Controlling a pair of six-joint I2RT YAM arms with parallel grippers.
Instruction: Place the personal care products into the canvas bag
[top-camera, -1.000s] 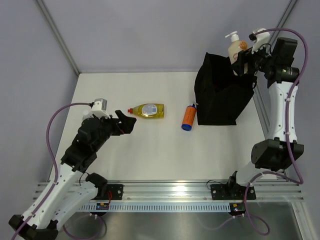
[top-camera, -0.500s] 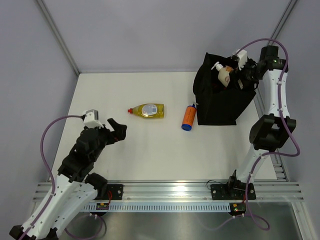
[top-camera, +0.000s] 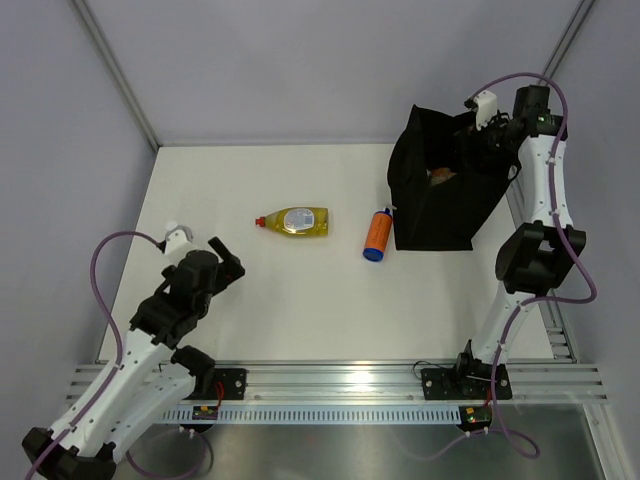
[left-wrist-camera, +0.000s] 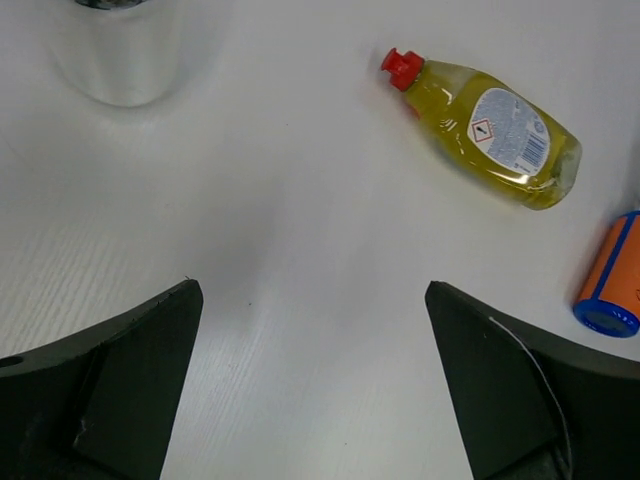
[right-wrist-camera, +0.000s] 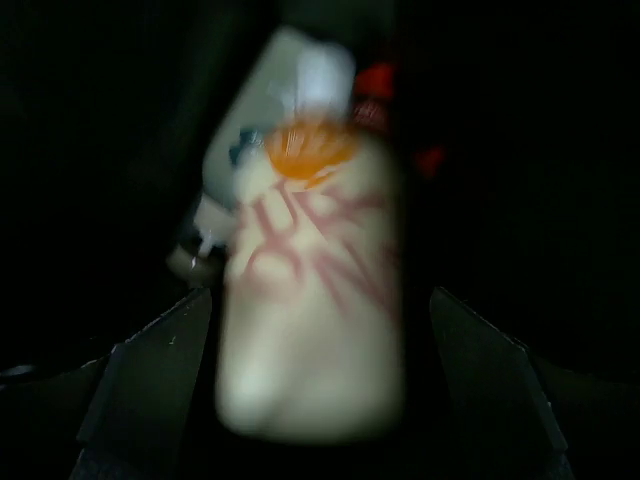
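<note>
Right claw (top-camera: 479, 141) spread over canvas bag (top-camera: 440, 215) mouth | cream bottle (right-wrist-camera: 310, 330) inside

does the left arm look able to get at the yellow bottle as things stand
Probably yes. The left gripper is open and empty, and the yellow bottle lies on its side on the table ahead of it, with nothing between them. The orange bottle lies apart, off to one side.

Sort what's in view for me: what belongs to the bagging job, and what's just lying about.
Belongs to the job:
- black canvas bag
- orange bottle with blue cap, lying beside the bag
- cream bottle, blurred, inside the bag

Just there:
- yellow bottle with red cap, lying on the table
- shiny metal cylinder standing on the table
- slotted rail along the near edge
</note>
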